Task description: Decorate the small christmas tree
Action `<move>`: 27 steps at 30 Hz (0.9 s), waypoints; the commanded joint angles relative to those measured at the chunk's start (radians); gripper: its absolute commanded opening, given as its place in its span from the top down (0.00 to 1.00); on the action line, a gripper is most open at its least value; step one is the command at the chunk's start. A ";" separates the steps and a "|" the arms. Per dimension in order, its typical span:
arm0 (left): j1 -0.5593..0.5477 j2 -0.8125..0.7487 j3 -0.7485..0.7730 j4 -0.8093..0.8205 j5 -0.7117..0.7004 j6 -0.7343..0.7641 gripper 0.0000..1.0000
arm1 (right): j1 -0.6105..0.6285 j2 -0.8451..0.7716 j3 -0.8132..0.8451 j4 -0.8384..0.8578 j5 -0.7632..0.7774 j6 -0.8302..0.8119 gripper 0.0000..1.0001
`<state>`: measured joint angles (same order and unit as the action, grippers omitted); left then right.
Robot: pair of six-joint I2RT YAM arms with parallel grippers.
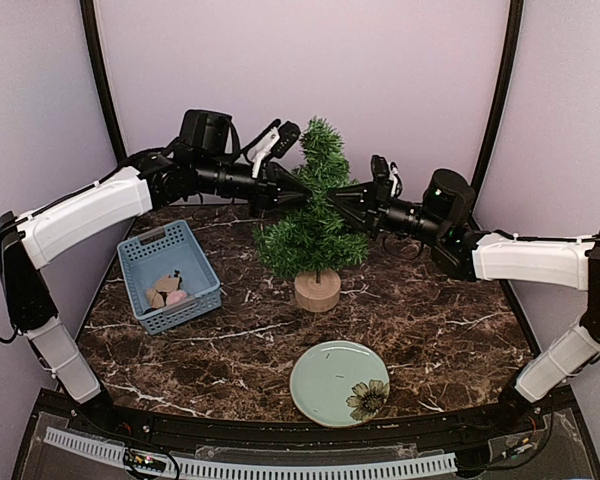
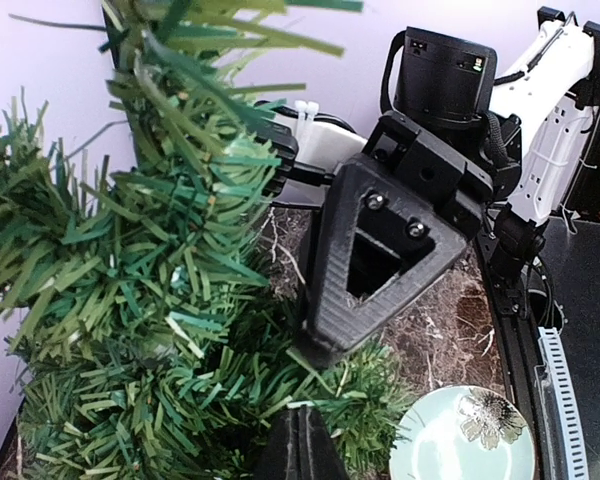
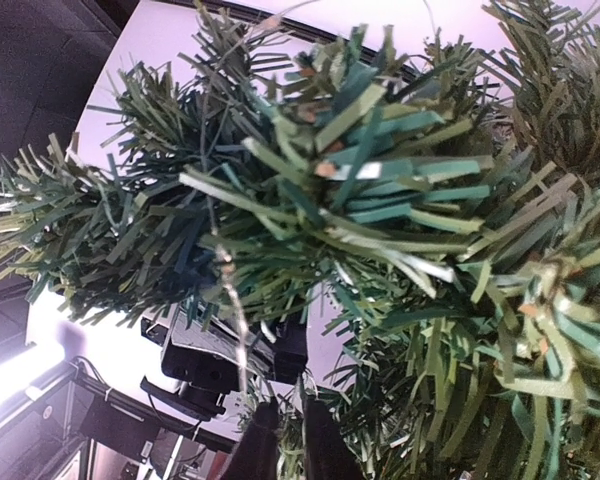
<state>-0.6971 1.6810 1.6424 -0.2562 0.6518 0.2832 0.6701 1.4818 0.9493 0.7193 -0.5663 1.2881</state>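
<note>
- Here, upright mid-way across the desk (image 1: 430, 320), long axis vertical: small christmas tree (image 1: 315, 225), flanked by both arms.
- Pressed together against its left-side branches: left fingers (image 2: 298, 445).
- Equally near, among right-side branches: right fingers (image 3: 263, 445); spread or pinching, cannot tell.

No readable text, label or number shows anywhere.

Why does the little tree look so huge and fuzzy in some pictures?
Right wrist view: the small christmas tree is so close it fills the frame, needles soft, with washed-out glare at lower left. Left wrist view: the nearest top needles blur, while the green plate looks fairly sharp. Top external view: evenly lit, the whole tree crisp, a soft sheen on the marble table.
</note>
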 commanded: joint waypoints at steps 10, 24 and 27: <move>0.000 -0.060 -0.033 -0.014 -0.140 -0.018 1.00 | -0.016 -0.042 -0.017 0.032 0.011 -0.026 0.63; -0.016 -0.010 -0.027 -0.048 -0.159 -0.014 1.00 | -0.035 -0.093 -0.034 -0.026 0.049 -0.088 0.68; -0.028 0.016 -0.004 -0.074 -0.184 -0.001 1.00 | -0.038 -0.094 -0.034 -0.028 0.049 -0.093 0.69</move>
<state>-0.7055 1.6699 1.6054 -0.2913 0.4873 0.2680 0.6403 1.4117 0.9253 0.6800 -0.5262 1.2175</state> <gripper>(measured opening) 0.007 0.316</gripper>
